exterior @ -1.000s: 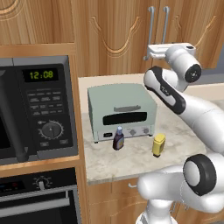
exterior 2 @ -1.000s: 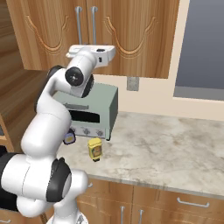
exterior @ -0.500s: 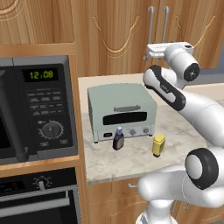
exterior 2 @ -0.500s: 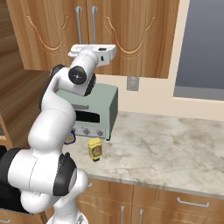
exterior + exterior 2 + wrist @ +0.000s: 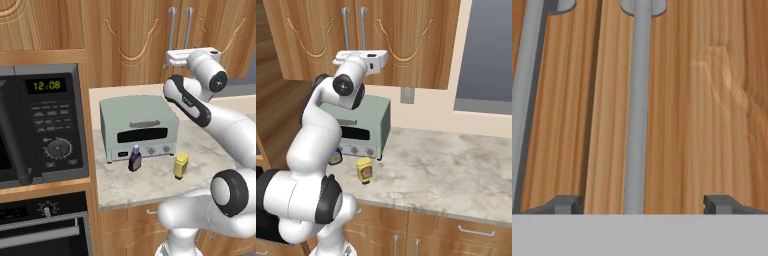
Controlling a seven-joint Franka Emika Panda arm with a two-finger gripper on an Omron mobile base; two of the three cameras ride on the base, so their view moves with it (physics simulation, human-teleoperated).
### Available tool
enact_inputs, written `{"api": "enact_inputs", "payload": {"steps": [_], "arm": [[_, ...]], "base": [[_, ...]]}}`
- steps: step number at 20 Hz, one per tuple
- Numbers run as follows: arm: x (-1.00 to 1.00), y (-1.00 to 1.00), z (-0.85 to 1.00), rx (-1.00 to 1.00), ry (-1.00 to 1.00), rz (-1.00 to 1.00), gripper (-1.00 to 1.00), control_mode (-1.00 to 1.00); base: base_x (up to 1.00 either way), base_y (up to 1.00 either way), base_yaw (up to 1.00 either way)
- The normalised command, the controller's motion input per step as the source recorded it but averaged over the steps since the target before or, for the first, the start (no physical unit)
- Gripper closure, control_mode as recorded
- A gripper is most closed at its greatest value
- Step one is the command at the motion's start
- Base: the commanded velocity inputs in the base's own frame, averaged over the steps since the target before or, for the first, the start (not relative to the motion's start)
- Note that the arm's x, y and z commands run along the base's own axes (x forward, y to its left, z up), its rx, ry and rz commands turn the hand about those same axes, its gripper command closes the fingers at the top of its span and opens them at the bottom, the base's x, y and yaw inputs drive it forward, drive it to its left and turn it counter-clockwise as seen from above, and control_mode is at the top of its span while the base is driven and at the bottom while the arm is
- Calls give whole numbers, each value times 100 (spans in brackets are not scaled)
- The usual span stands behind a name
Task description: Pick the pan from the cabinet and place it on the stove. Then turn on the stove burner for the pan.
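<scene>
Between the open hand's [image 5: 643, 205] fingertips, the cabinet [image 5: 712, 100] handle [image 5: 638, 110]

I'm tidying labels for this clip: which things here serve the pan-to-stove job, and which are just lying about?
Job in hand:
- cabinet, doors shut
- its bar handle, between the open gripper tips

Lying about:
- toaster oven
- dark bottle
- yellow bottle
- microwave
- oven

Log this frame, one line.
phase: reaching for cabinet | claw: open, straddling right door handle | doors: shut | pan: unseen
</scene>
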Motion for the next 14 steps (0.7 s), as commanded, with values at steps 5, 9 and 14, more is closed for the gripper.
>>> {"api": "enact_inputs", "payload": {"steps": [5, 9, 14], "arm": [[26, 34, -2, -2, 0, 0, 100, -100], [0, 1, 0, -2, 0, 0, 100, -100], [5, 6, 0, 0, 0, 0, 100, -100]], "base": [[0, 0, 0], [0, 0, 0], [0, 0, 0]]}}
